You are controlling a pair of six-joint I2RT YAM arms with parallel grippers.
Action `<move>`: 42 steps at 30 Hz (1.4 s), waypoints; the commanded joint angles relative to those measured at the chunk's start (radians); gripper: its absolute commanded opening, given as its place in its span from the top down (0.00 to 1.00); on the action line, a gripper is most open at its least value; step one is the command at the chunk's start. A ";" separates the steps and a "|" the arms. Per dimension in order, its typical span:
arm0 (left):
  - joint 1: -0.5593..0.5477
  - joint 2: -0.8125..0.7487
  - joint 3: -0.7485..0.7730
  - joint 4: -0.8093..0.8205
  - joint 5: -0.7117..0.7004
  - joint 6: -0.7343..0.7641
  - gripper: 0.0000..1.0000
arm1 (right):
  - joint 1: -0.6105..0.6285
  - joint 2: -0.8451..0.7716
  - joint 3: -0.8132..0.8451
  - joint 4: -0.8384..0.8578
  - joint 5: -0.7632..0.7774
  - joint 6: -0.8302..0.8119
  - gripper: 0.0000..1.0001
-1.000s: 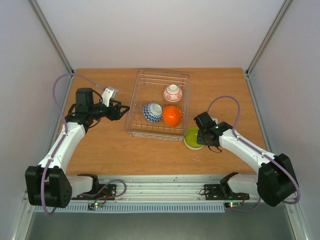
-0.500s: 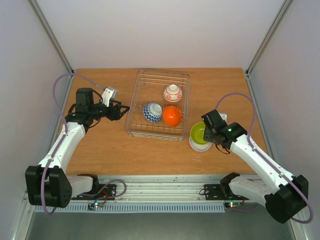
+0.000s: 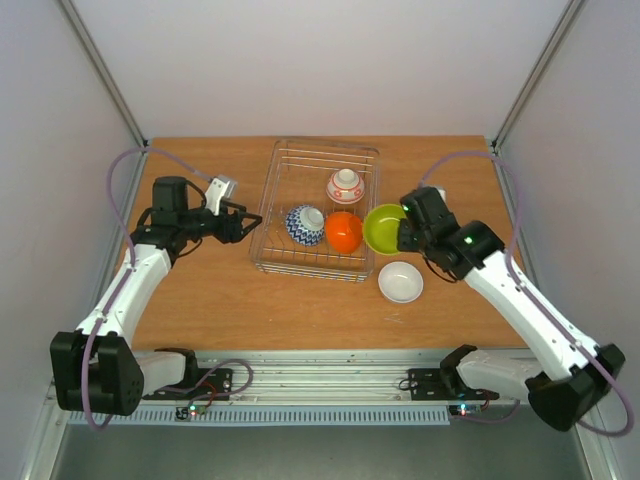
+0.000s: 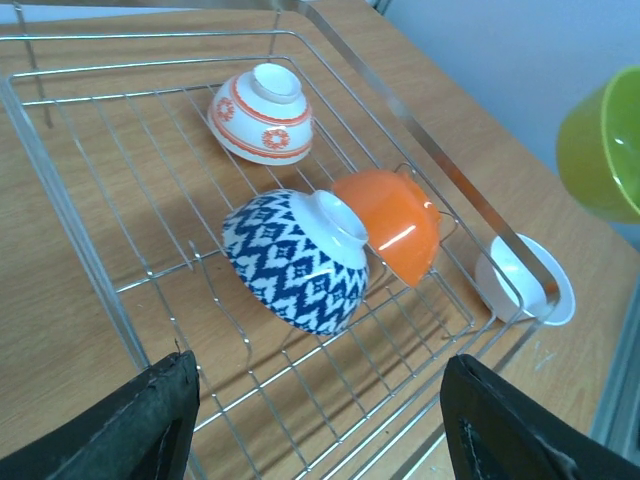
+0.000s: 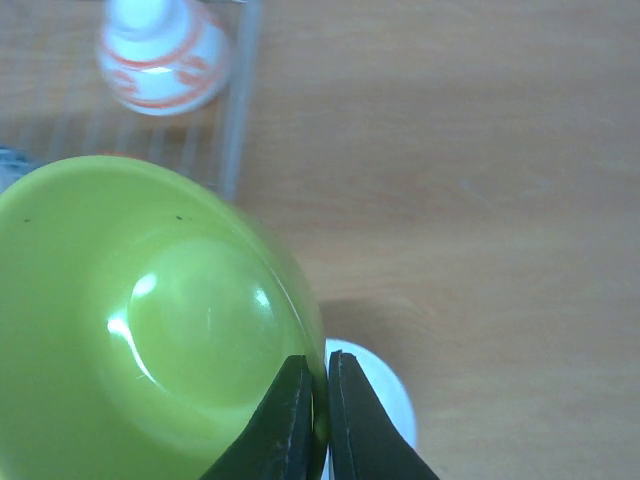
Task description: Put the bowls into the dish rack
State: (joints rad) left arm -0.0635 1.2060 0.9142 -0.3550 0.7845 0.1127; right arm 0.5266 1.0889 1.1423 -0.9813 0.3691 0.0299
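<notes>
My right gripper [image 3: 404,232] [image 5: 320,415] is shut on the rim of the lime green bowl [image 3: 383,228] [image 5: 150,330] and holds it in the air at the right side of the dish rack [image 3: 270,205] [image 4: 60,210]. In the rack lie three bowls upside down: blue-and-white [image 3: 304,224] [image 4: 295,260], orange [image 3: 345,232] [image 4: 395,225] and red-and-white [image 3: 345,185] [image 4: 260,112]. The green bowl also shows in the left wrist view [image 4: 605,145]. My left gripper [image 3: 247,222] [image 4: 320,420] is open and empty at the rack's left side.
A small white dish [image 3: 400,281] [image 4: 525,282] [image 5: 375,400] lies on the wooden table [image 3: 210,290] in front of the rack's right corner, below the lifted bowl. Frame posts stand at the table's back corners.
My right arm has lifted the green bowl off the white dish and carried it back and left, up to the rack's right side. The left arm has stayed put.
</notes>
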 commanded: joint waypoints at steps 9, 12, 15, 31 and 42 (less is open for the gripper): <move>-0.051 -0.033 0.039 -0.051 0.128 0.047 0.33 | 0.268 0.425 0.385 0.136 0.005 -0.132 0.99; -0.053 -0.041 0.045 -0.062 0.136 0.054 0.33 | 0.297 0.492 0.444 0.144 -0.006 -0.135 0.99; -0.056 -0.042 0.042 -0.062 0.136 0.057 0.33 | 0.328 0.551 0.508 0.140 -0.008 -0.146 0.99; -0.064 -0.029 0.035 -0.058 0.117 0.068 0.47 | 0.464 0.703 0.709 0.102 0.032 -0.188 0.99; -0.066 -0.008 0.041 -0.068 0.071 0.080 1.00 | 0.464 0.645 0.618 0.182 -0.014 -0.196 0.82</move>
State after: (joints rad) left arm -0.1135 1.2156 0.9230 -0.4332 0.7063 0.1078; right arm 1.0210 1.7737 1.8069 -0.8455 0.3389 -0.1314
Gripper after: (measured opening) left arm 0.053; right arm 0.088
